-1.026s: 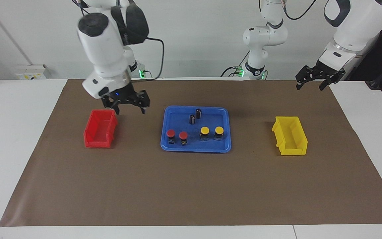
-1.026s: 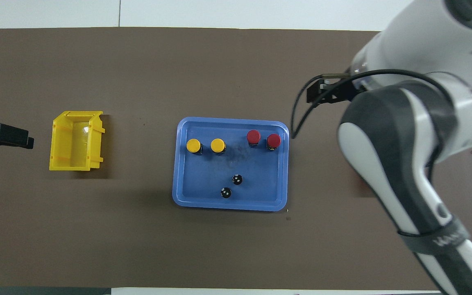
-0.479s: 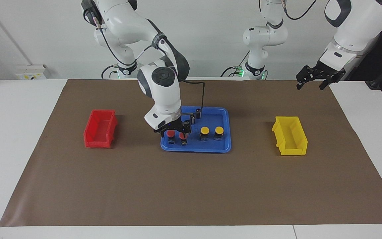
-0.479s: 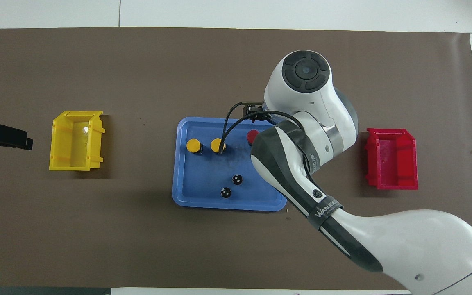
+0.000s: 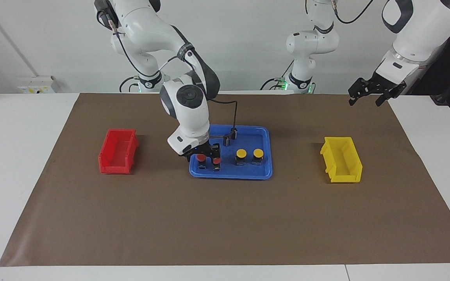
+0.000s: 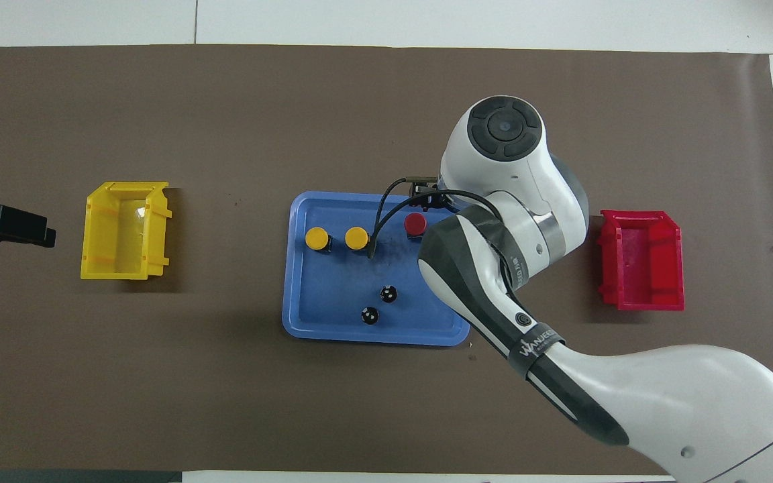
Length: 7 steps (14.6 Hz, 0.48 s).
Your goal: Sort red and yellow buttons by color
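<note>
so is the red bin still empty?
Empty. The red bin shows only its bare floor from overhead; all four buttons stand in the blue tray.

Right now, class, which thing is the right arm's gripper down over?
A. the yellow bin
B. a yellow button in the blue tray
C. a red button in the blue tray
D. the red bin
C. In the facing view the right gripper straddles the red button at the blue tray's end toward the red bin, whose inside shows no button.
</note>
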{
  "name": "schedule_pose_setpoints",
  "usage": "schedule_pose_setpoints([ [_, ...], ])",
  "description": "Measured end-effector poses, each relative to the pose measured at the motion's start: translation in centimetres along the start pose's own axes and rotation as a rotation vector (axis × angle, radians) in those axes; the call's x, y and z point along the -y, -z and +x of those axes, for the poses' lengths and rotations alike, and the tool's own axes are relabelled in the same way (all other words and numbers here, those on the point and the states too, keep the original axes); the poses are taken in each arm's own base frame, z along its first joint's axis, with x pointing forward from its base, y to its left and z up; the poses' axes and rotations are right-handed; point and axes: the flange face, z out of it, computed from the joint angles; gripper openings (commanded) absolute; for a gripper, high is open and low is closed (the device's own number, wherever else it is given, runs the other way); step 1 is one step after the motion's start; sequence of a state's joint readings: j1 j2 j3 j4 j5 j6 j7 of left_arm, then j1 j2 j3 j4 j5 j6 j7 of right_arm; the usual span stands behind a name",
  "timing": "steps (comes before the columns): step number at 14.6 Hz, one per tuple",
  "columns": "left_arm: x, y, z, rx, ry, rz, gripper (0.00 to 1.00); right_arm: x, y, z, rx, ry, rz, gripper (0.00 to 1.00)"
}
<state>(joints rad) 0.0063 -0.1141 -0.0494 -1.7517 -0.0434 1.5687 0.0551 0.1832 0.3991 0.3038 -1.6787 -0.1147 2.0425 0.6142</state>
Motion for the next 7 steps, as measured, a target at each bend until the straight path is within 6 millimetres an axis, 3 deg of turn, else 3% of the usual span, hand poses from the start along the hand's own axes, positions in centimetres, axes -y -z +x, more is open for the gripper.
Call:
schedule_pose_setpoints([
  [7,0.0,-0.4,0.0,0.008,0.0,0.0,1.0,-0.9,-1.7,-1.1,0.002,-0.001,-0.006,0.84],
])
